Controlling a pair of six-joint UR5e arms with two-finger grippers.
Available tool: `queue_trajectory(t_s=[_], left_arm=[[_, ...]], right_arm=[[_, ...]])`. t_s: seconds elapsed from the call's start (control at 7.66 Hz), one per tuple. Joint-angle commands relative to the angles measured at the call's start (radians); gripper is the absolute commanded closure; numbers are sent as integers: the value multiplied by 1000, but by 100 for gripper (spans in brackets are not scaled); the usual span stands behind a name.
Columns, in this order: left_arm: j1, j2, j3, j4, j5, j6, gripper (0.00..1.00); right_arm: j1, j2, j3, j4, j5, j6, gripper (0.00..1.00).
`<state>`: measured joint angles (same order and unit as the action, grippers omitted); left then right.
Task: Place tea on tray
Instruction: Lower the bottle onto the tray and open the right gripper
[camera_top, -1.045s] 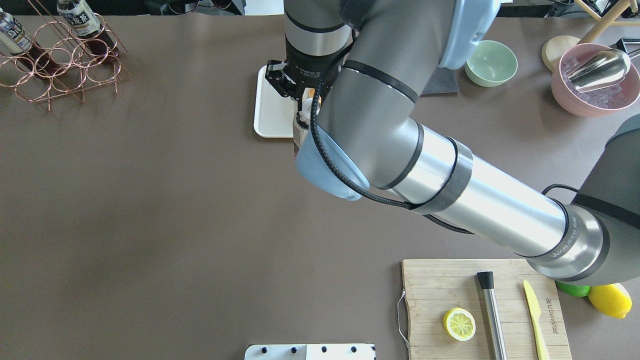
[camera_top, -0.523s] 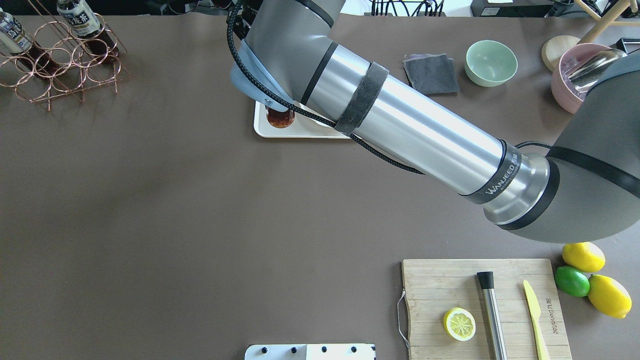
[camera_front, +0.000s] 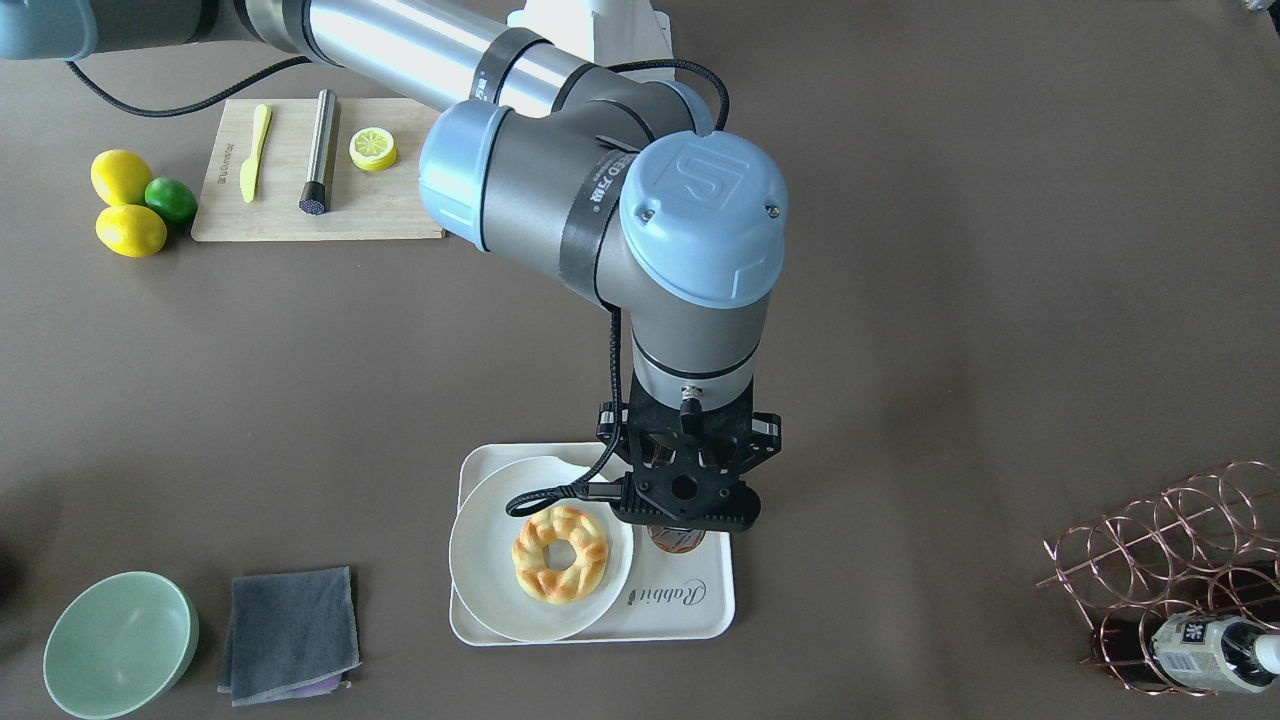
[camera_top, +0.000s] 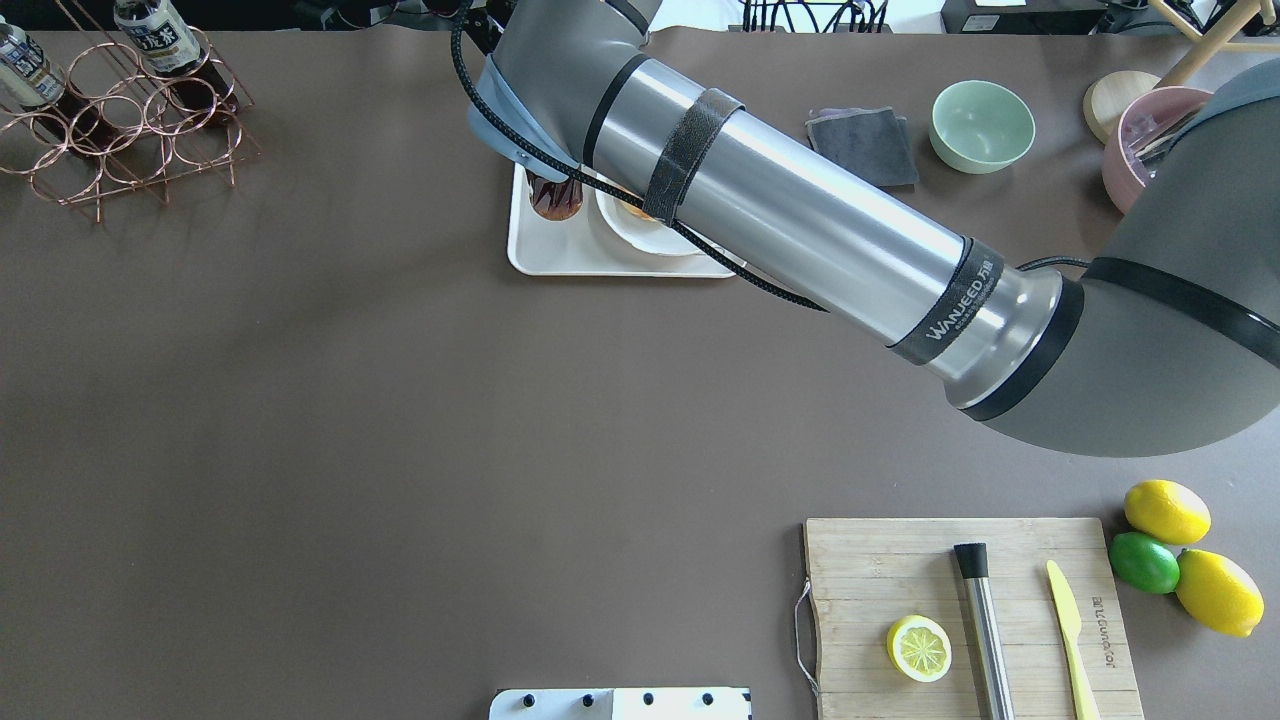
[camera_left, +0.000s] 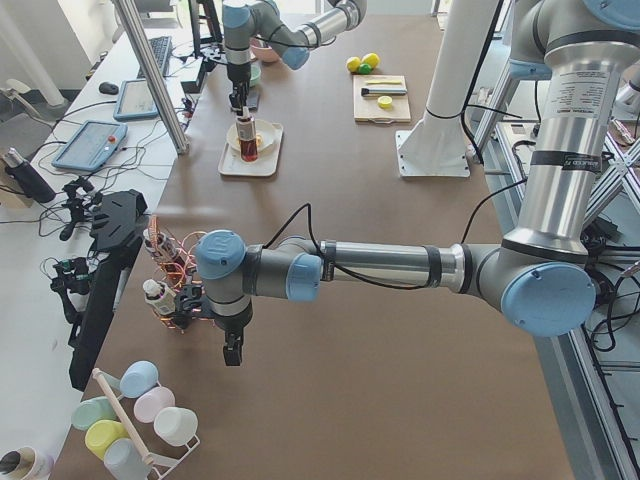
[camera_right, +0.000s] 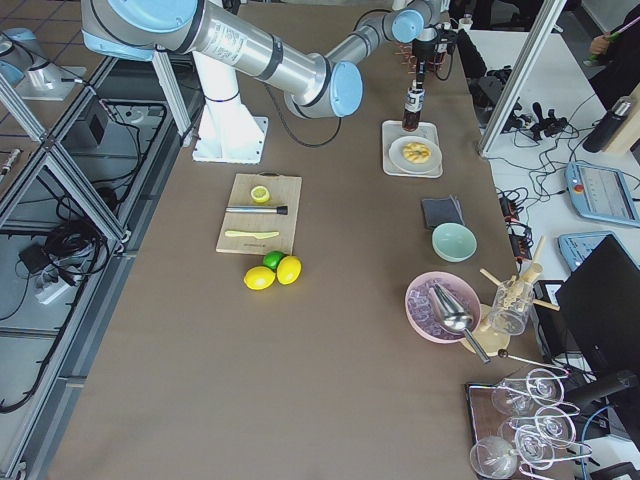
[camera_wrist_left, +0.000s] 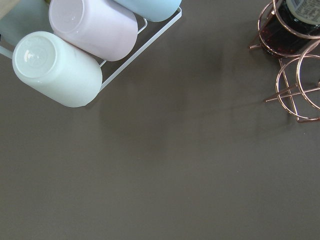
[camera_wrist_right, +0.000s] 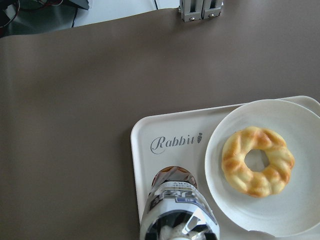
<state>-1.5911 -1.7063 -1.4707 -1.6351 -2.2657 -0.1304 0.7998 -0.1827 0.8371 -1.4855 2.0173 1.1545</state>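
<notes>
right hand (camera_front: 684, 518): seemingly clamped on tea (camera_wrist_right: 179, 210) | tea now deeper over tray (camera_wrist_right: 145, 135), plate (camera_wrist_right: 300, 210) at its 3 o'clock | judged ready for release | left hand (camera_left: 231, 352): empty, open or closed unreadable

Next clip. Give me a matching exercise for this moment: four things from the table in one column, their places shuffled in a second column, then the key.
Things
1. clear plastic bottle of dark reddish-brown tea
2. golden braided ring pastry
3. yellow cut lemon half
4. folded grey cloth

Places
A. on the wooden cutting board
B. on the bare brown table, beside the pale green bowl
C. upright over the cream-white rectangular tray, next to the plate
D. on the round white plate

Pairs: 1-C, 2-D, 3-A, 4-B.
</notes>
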Motion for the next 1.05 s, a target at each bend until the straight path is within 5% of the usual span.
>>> queue_trajectory(t_s=[0.0, 0.78, 0.91], left_arm=[[0, 2, 1, 0, 0, 0, 2], [2, -3, 13, -2, 0, 0, 2], [2, -3, 13, -2, 0, 0, 2]], right_arm=[[-20, 6, -24, 16, -17, -4, 100], [-41, 8, -49, 19, -61, -6, 100], [-41, 8, -49, 21, -61, -6, 3]])
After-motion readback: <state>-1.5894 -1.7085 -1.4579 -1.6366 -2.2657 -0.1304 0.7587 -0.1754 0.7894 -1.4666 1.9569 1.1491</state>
